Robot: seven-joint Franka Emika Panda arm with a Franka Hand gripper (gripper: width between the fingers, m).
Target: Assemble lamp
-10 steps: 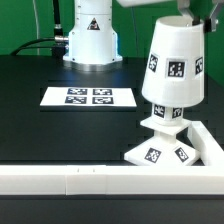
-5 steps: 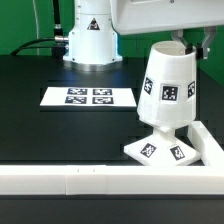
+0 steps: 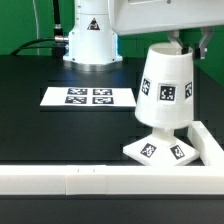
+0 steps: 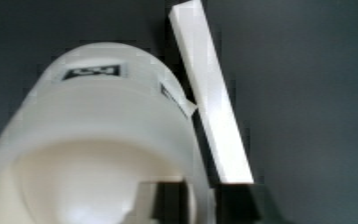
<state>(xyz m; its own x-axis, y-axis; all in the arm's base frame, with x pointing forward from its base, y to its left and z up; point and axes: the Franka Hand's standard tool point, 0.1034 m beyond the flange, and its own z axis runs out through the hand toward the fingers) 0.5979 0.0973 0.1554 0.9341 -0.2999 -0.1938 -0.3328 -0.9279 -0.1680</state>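
Shade (image 3: 166,88) has dropped and tilted vs 1 s ago; now unchanged, seated over base (image 3: 163,150). Gripper (image 3: 185,42) grips shade rim. Assy approx. complete.

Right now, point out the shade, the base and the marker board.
shade (image 3: 166,88), exterior view, middle of its side wall
base (image 3: 160,152), exterior view, tagged front edge
marker board (image 3: 88,96), exterior view, centre between the tags

This looks like a robot lab: a black table (image 3: 40,125) holds a white robot arm's base (image 3: 90,35), a flat marker board (image 3: 88,96) with square tags, and a long white rail (image 3: 90,180) along its edge.
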